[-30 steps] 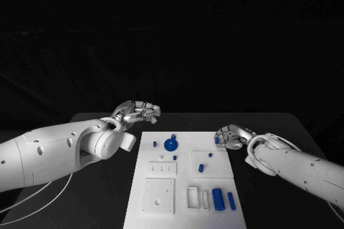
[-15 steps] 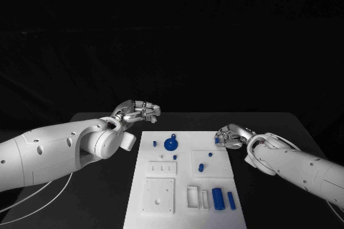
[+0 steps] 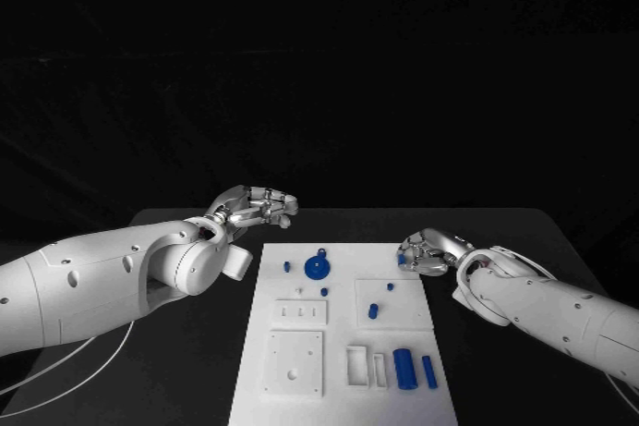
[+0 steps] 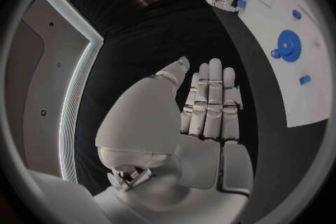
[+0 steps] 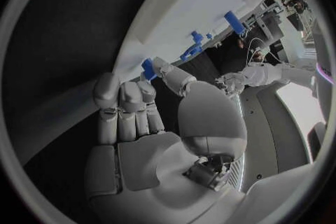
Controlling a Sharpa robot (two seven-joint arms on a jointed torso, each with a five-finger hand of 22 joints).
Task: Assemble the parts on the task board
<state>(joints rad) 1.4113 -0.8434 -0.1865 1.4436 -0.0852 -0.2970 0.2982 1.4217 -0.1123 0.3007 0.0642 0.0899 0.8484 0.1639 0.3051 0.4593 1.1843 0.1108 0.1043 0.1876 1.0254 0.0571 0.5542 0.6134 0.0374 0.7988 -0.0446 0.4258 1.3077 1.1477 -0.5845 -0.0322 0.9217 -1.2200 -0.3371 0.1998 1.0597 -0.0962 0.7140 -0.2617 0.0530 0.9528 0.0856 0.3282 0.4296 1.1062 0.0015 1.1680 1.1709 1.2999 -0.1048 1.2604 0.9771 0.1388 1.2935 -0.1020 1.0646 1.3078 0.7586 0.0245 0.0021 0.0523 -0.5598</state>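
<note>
- Task board (image 3: pixel 340 352), a long white plate, lies in the middle of the black table (image 3: pixel 533 232) between both arms.
- Left hand (image 3: pixel 256 207) hovers off the board's far left corner, fingers together, grasping nothing.
- Right hand (image 3: pixel 428 252) sits at the board's far right corner, pinching a small blue part (image 5: pixel 148 67) there.
- Blue gear (image 3: pixel 319 266) rests near the board's far end.
- Two blue cylinders (image 3: pixel 404 371) lie at its near right.

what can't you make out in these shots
- Right hand: head view, its curled fingers hide whether the small blue piece at the task board edge is gripped or only touched.
- Blue gear: head view, too small to tell if seated.
- Left hand: head view, palm turned away.
</note>
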